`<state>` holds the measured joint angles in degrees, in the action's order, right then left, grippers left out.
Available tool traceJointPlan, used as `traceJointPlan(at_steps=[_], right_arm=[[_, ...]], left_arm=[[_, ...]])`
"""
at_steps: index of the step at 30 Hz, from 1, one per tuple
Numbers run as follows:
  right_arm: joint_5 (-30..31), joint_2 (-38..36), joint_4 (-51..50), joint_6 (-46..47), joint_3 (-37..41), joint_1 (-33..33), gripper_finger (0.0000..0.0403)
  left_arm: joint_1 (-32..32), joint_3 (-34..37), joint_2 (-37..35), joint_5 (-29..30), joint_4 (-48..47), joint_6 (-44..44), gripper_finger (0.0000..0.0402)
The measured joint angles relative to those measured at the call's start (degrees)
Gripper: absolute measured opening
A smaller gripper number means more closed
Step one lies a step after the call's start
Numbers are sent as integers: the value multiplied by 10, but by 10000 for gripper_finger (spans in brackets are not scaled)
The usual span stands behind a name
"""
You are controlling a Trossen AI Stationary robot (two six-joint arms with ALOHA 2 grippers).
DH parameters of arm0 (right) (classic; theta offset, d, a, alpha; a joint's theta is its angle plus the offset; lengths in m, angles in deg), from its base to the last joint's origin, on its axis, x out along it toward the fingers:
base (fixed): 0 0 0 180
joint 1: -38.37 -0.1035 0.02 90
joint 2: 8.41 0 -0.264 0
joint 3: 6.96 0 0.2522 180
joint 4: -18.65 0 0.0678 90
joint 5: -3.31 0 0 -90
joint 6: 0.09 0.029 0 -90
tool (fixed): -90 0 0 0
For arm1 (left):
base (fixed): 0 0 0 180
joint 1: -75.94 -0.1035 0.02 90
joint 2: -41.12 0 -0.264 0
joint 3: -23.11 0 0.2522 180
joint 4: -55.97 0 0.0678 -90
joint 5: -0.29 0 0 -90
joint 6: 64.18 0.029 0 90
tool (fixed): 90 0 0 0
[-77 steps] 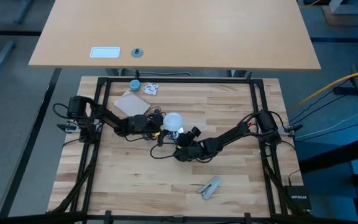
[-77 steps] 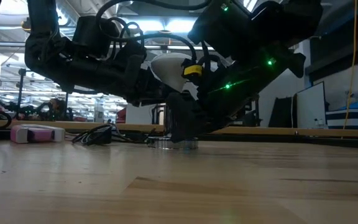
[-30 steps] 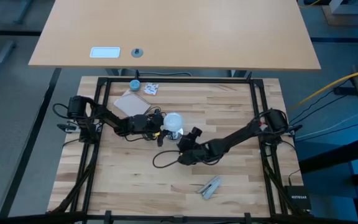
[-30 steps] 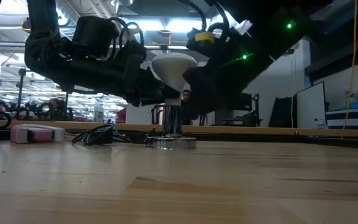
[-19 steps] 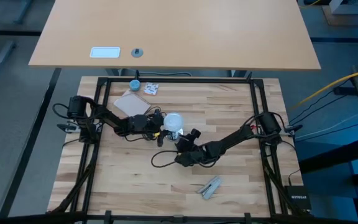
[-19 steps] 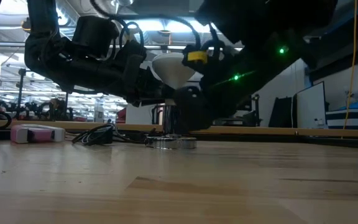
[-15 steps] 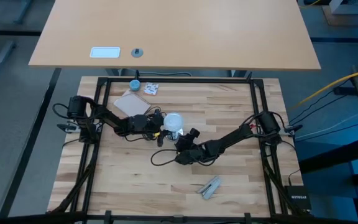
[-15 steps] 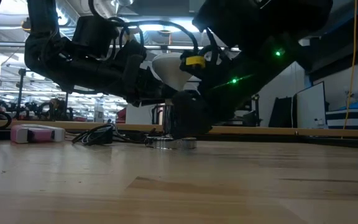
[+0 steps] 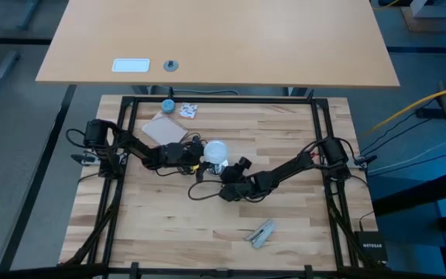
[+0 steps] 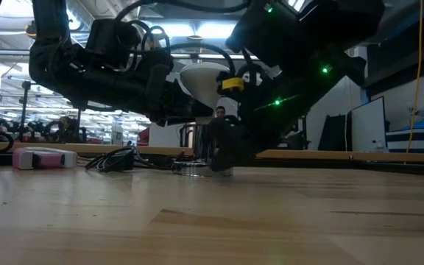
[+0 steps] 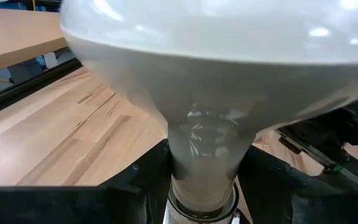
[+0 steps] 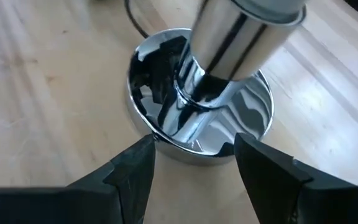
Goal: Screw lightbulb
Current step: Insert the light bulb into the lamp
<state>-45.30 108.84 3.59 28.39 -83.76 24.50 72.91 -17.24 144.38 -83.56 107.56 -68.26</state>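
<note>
The frosted-white lightbulb (image 9: 216, 149) stands upright, globe up. Its narrow neck (image 11: 201, 149) goes down into the chrome socket (image 11: 202, 210) of a small lamp. The lamp has a chrome stem (image 12: 229, 43) on a round silver base (image 12: 166, 118). My left gripper (image 9: 202, 160) reaches in level from the table's left and is shut on the neck. My right gripper (image 12: 194, 165) comes from the right, slanting down and open. Its fingers stand on either side of the base's near rim; whether they touch it I cannot tell. My left gripper pinches the lightbulb's neck (image 11: 191, 168) between its two fingers (image 11: 151, 177), just above the chrome socket. The fingers come in level from the table's left and lie across the neck. The bulb stands upright with its screw end in the socket.
A black cord (image 9: 200, 194) loops from my right gripper across the middle of the table. A blue cap (image 9: 167, 105), a small packet (image 9: 188, 111) and a brown card (image 9: 165, 129) lie at the far left. A grey clip-like thing (image 9: 262, 232) lies near the front. Black frame rails (image 9: 320, 132) border the table.
My right gripper has shifted slightly by the lamp's base, rolling a little. It now stands low in front of the stem. The lightbulb and lamp have stayed where they were.
</note>
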Motion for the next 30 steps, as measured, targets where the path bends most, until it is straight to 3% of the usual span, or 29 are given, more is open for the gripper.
traceJointPlan(at_steps=[12, 20, 30], right_arm=[[70, 0, -47, 100, 1, 3, 225], [118, 0, -47, 106, 1, 5, 225], [109, -51, -49, 88, 1, -33, 225]], left_arm=[[-1, 0, 0, 9, 0, 1, 157], [0, 0, 0, -6, 1, 0, 157], [0, -23, 1, -7, -12, -1, 157]])
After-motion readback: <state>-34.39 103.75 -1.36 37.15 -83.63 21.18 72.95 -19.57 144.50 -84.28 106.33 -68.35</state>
